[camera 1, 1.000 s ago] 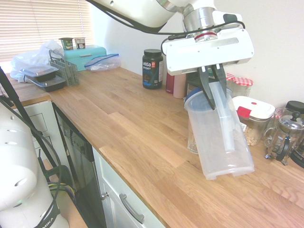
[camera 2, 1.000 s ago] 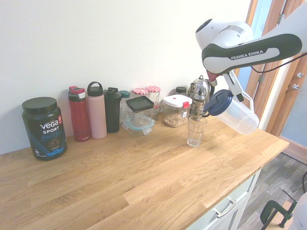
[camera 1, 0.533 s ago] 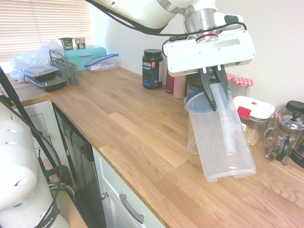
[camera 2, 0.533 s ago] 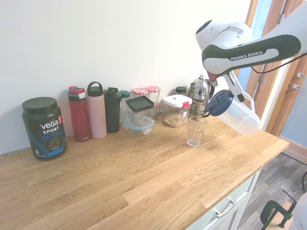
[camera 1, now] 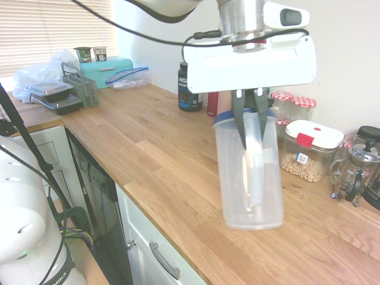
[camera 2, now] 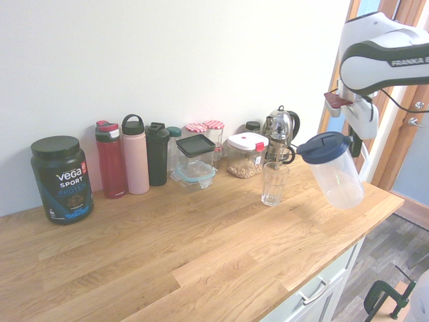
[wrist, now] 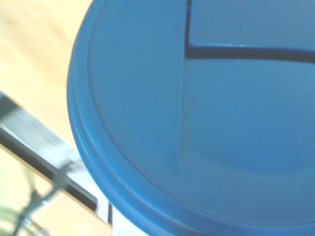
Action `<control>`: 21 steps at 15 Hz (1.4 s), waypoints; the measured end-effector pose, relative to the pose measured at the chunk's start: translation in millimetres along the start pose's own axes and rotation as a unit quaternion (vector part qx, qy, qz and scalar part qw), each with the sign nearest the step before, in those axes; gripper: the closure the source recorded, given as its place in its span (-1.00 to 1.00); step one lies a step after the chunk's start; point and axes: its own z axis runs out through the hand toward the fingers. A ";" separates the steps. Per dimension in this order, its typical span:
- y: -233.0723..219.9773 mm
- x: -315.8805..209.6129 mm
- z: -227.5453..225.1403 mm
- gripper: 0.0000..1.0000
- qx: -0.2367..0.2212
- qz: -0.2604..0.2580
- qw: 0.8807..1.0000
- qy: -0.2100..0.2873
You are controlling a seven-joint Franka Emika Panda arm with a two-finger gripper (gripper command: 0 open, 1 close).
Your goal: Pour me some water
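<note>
Starting at the left of your second exterior view, you have a black Vega Sport tub [camera 2: 61,178] on the wooden worktop [camera 2: 201,261], then a red bottle [camera 2: 111,159], a pink bottle [camera 2: 135,153] and a black bottle [camera 2: 157,153] in a row against the wall. Next comes a clear food box with a dark lid [camera 2: 196,159], two jars with red checked lids [camera 2: 205,129] behind it, and a white-lidded container of beans [camera 2: 245,155]. The empty drinking glass [camera 2: 273,183] stands upright on the worktop in front of the French press [camera 2: 280,133]. Further right, off the glass and apart from it, your gripper [camera 2: 356,131] hangs above the worktop's end with its jaws clamped on the handle of the clear pitcher [camera 2: 334,170], which hangs close to upright, only slightly tilted, its base clear of the wood. You can see its blue lid [camera 2: 324,147] on top, and that same lid [wrist: 197,118] fills your wrist view. In the first exterior view the pitcher [camera 1: 248,172] shows see-through, and you cannot tell there whether any water is in it.
</note>
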 end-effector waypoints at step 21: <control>-291.9 37.8 -53.8 1.00 0.248 0.305 0.905 0.164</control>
